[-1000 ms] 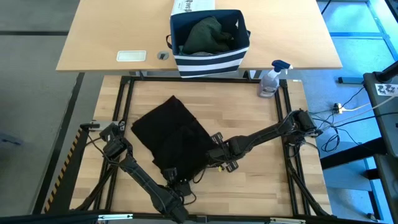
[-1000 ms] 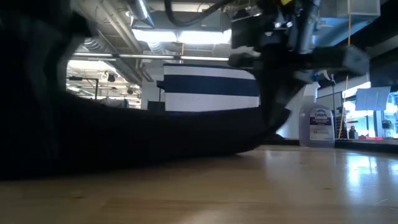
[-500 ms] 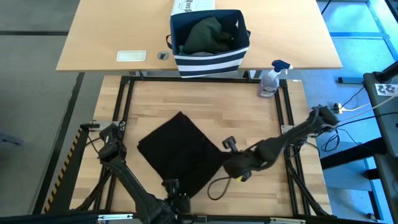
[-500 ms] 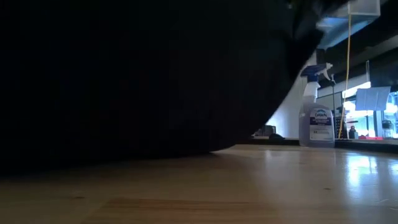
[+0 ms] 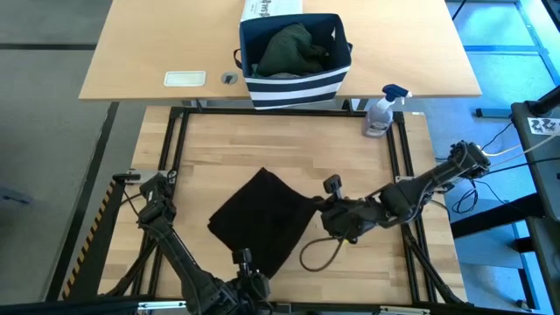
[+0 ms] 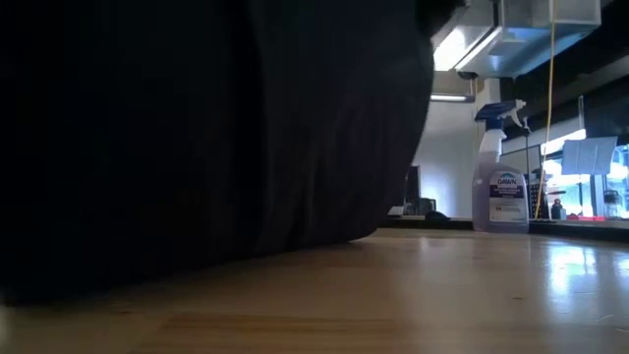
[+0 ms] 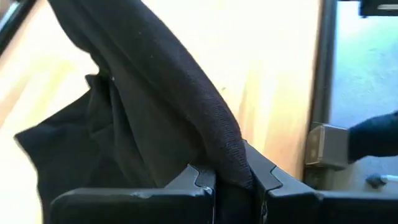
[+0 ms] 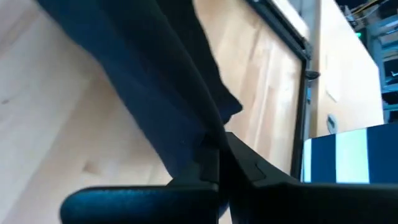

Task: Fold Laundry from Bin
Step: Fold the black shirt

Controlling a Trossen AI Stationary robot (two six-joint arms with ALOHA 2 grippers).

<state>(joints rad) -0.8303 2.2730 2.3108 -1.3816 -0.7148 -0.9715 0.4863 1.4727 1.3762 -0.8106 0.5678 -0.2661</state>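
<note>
While both fingers pinch black garment (image 5: 262,219) | cloth lifted, drawn nearer front edge since earlier

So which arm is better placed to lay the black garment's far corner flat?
Right, probably. The right gripper pinches the black cloth garment at its right corner, over bare wooden table; the left gripper pinches its near edge.

A light wooden desk (image 5: 157,52) is standing behind the butcher-block table (image 5: 350,157); grey floor (image 5: 44,105) is lying around; ceiling lights (image 6: 462,39) are shining bright.
</note>
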